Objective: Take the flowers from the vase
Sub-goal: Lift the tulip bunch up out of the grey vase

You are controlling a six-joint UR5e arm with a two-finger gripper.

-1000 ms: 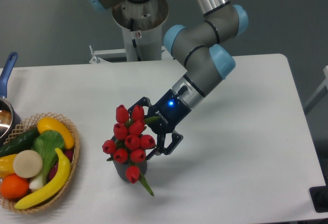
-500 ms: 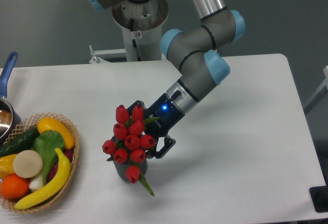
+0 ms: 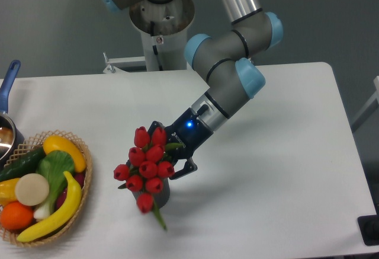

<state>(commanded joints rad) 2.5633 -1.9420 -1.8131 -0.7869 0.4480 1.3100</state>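
The flowers (image 3: 147,168), a bunch of red tulip buds with green stems, stand in the small dark grey vase (image 3: 161,194) at the front middle of the white table. The bunch leans to the left and one bud hangs over the vase's front. My gripper (image 3: 168,153) reaches in from the upper right and sits right behind the buds. Its jaws have closed in around the stems just above the vase's mouth. The fingertips are hidden behind the buds.
A wicker basket (image 3: 83,152) of fruit and vegetables sits at the front left edge. A metal pot with a blue handle (image 3: 7,81) is at the far left. The robot pedestal (image 3: 160,28) stands behind the table.
The gripper slid in toward the bunch and its jaws narrowed around the stems. The bunch shifted and leaned to the left and slightly down.
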